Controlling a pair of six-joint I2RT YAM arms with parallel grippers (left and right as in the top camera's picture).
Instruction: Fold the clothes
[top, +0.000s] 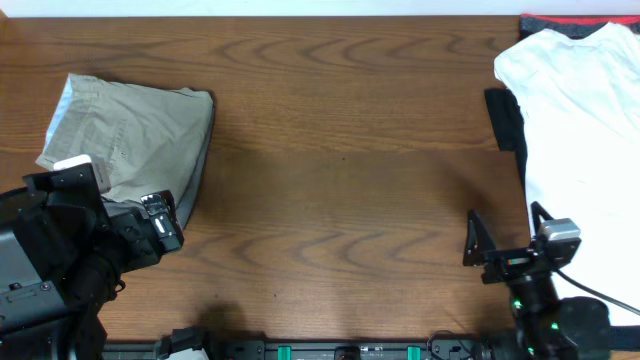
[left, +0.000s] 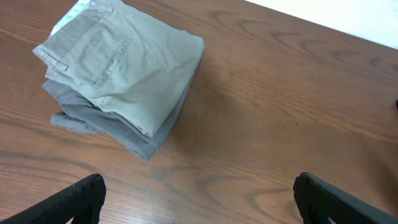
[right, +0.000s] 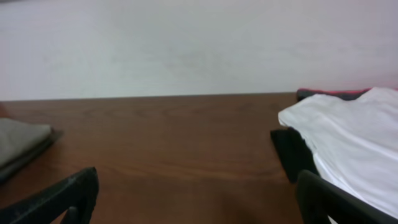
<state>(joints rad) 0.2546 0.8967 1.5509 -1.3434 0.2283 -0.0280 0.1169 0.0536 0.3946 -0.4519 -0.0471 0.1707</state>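
Observation:
Folded khaki trousers lie at the table's left on top of folded darker grey trousers. In the left wrist view this stack of khaki trousers and grey trousers sits ahead and to the left of my left gripper, which is open and holds nothing. A white T-shirt lies spread at the right, over a black garment. My right gripper stands open just left of the T-shirt's near part; in its own view the gripper is empty, with the T-shirt ahead on the right.
A red cloth edge shows behind the T-shirt at the far right corner. Bare wooden table stretches between the two piles. The left arm's body fills the near left corner. A pale wall stands behind the table's far edge.

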